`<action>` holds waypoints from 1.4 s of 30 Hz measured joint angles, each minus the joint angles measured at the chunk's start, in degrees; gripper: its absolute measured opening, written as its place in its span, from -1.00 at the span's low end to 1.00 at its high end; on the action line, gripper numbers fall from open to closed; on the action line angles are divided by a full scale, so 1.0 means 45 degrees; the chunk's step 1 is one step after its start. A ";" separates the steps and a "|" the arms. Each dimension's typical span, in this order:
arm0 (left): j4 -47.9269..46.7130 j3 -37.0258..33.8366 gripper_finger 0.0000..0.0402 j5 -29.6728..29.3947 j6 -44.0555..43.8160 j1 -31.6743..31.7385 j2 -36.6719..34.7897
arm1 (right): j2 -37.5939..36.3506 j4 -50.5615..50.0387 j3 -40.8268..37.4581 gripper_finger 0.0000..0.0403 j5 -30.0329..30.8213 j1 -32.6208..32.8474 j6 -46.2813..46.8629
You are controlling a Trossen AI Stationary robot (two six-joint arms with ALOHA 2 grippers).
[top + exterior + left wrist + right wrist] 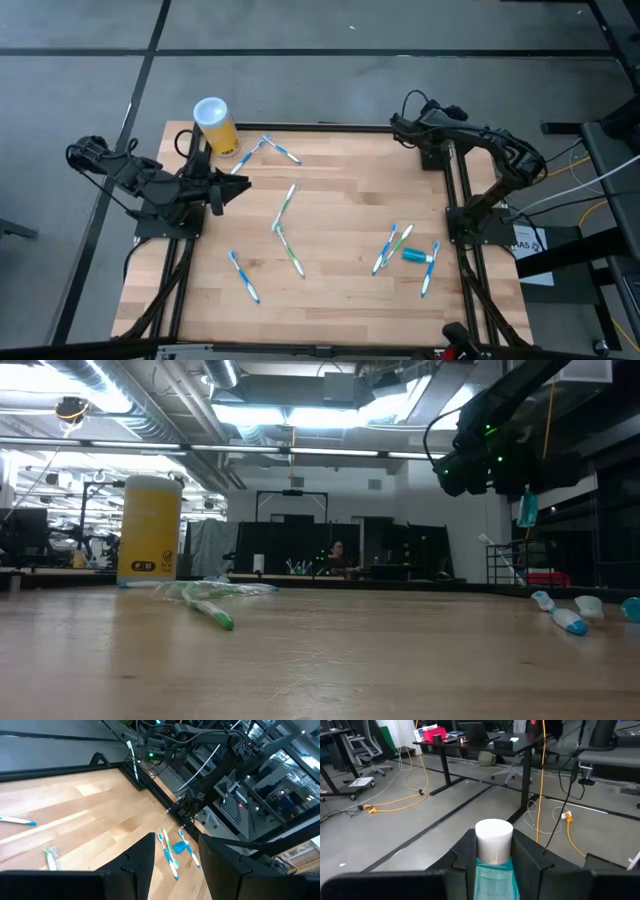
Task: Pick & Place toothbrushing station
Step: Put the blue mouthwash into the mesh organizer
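The surface (340,210) is pale wood with a smooth, faintly glossy finish, its planks jointed in visible strips, edged by a dark matt metal frame (458,200). The cup (217,126) looks like glossy yellow plastic with a matt white lid. The toothbrushes (287,228) scattered on the wood appear to be smooth plastic in white, blue and green. The right claw (492,857) has matt black plastic-looking fingers closed on a translucent teal tube (495,877) with a smooth white cap. The left claw (172,865) shows the same matt black finish. The floor (350,40) looks like dull grey concrete.
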 joint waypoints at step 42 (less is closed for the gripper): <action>-0.0953 0.0000 -0.36 0.1724 -0.1026 0.0437 -0.0005 | 0.0786 0.1479 -0.1802 -0.54 0.1187 0.0110 0.0884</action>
